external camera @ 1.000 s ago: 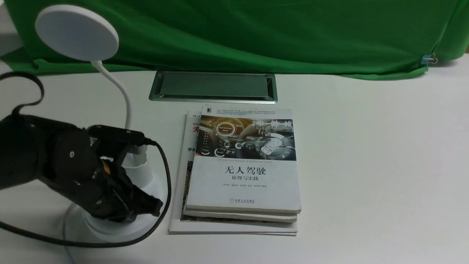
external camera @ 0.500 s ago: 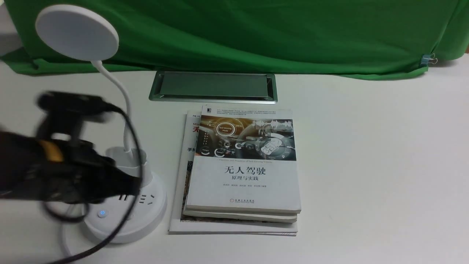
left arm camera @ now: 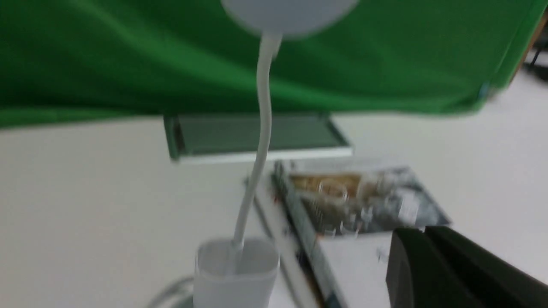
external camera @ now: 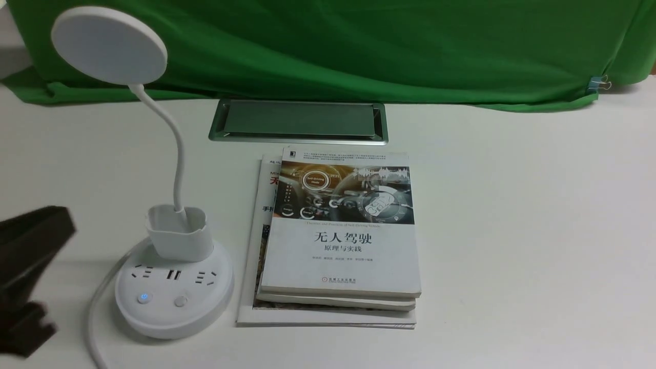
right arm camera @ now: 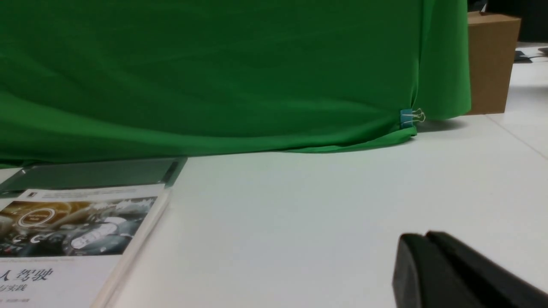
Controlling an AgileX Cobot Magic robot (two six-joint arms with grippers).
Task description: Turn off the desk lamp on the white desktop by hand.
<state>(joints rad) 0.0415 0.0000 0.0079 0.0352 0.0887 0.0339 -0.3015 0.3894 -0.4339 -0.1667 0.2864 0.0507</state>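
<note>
Front view puts the desk lamp [external camera: 174,294] at the near left of the white desktop [external camera: 512,230], with books [external camera: 341,246] just beside its base and a hatch [external camera: 297,120] behind. Closed and empty, the left gripper [left arm camera: 411,256] sits apart at the left edge; the right gripper [right arm camera: 417,256] is closed too. Open surface spreads right, up to the green cloth [external camera: 359,46].

Item: broad flat white desktop [external camera: 512,205].
- Set into it near the far edge, at the middle: rectangular silver-framed grey hatch [external camera: 298,121].
- Along the far edge: draped green cloth [external camera: 359,46], hem on the surface.
- Toward the near left corner: white plastic desk lamp [external camera: 178,241] on a round socket base; thin white cord [external camera: 90,318] runs to the near edge.
- Centre, just beside the base: stack of white-covered paperback books [external camera: 338,246].
</note>
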